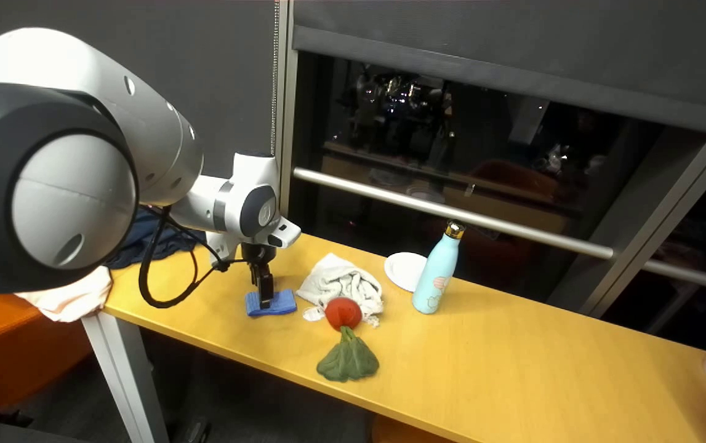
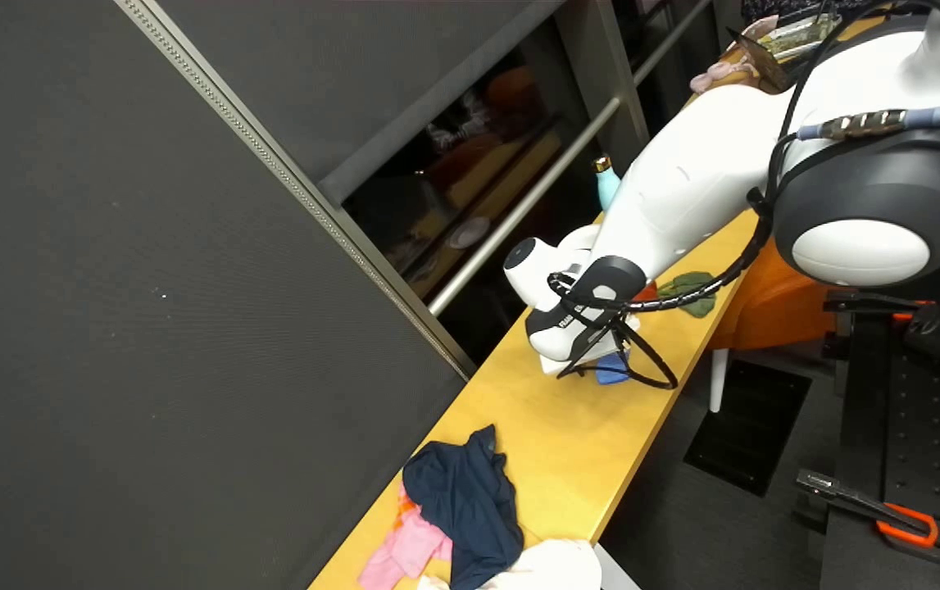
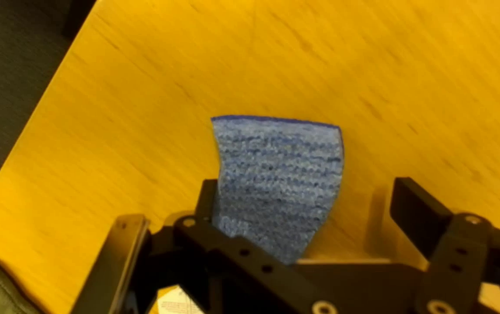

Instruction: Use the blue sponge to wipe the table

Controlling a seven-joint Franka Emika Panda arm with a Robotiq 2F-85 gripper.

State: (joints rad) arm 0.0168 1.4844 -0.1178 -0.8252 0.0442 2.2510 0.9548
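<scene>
Table [image 1: 543, 369]: yellow-tan tabletop; rear long edge runs along the window [image 1: 389, 129]. A white leg [image 1: 122, 375] stands below one short end, called the leg end here.
Arm [image 1: 143, 123]: mine; extends above the tabletop toward the leg end.
Navy cloth [image 2: 470, 500]: crumpled at the leg end, overlapping a pink cloth [image 2: 410, 545].
Pale cloth [image 2: 556, 565]: at the front corner of the leg end, beside the navy cloth.
White cloth [image 1: 340, 283]: bunched between the long edges, farther from the leg end.
Light blue bottle [image 1: 436, 274]: upright near the rear edge, beyond the white cloth.
Gripper [image 3: 306, 192]: mine; points down at the tabletop, fingers wide apart, unclamped.
Green leaf-shaped piece [image 1: 348, 358]: near the front edge.
White plate [image 1: 402, 269]: near the rear edge, between white cloth and bottle; rim partly behind the bottle.
Blue sponge [image 3: 276, 165]: on the tabletop between my fingers, between the leg end and the white cloth. One finger stands right at its side, the other apart from it; whether the nearer one touches, I cannot tell.
Red rounded piece [image 1: 341, 312]: between the white cloth and the green piece.
</scene>
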